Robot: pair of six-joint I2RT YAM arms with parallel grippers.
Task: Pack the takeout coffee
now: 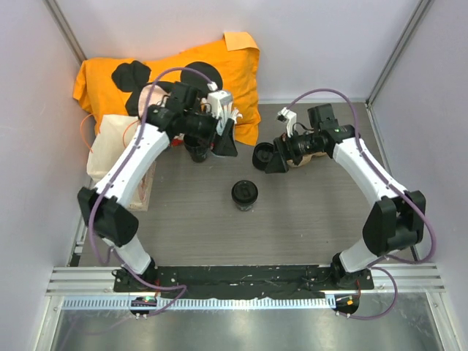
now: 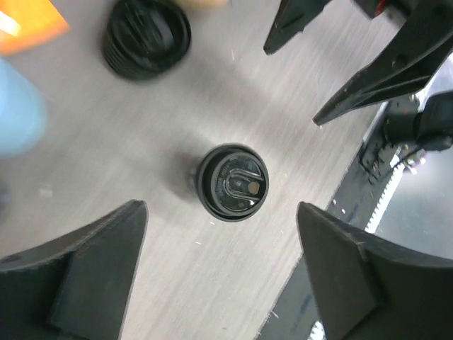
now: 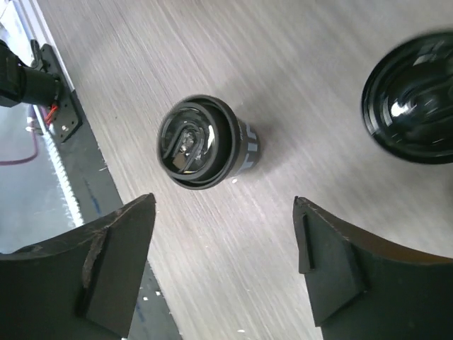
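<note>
Presently on the surface, grey and wood-grained:

Item 1. The takeout coffee. It stands upright near the middle of the surface with its black lid up. It is touched by nothing and has bare surface all round it. From above it sits between my two claws and nearer my bases than either of them. In my left wrist view the takeout coffee appears beyond the fingertips, in line with the gap between them but apart from both fingers. In my right wrist view the takeout coffee likewise lies ahead of the fingertips, a little toward the left finger, and a strip of its dark body shows below the lid.

Item 2. My left claw. The fingers are spread wide with nothing between them, and it hangs over the back part of the surface, just left of the middle, at the edge of the orange bag.

Item 3. My right claw. It is spread wide and holds nothing, and it points toward the left claw.

Item 4. A squat stack of black cup lids, just beside the right claw's tips. It stands well apart from the coffee.

Item 5. A blue cup, blurred at the left edge of my left wrist view.

Item 6. A pale paper bag at the left edge of the surface, partly behind my left arm.
</note>
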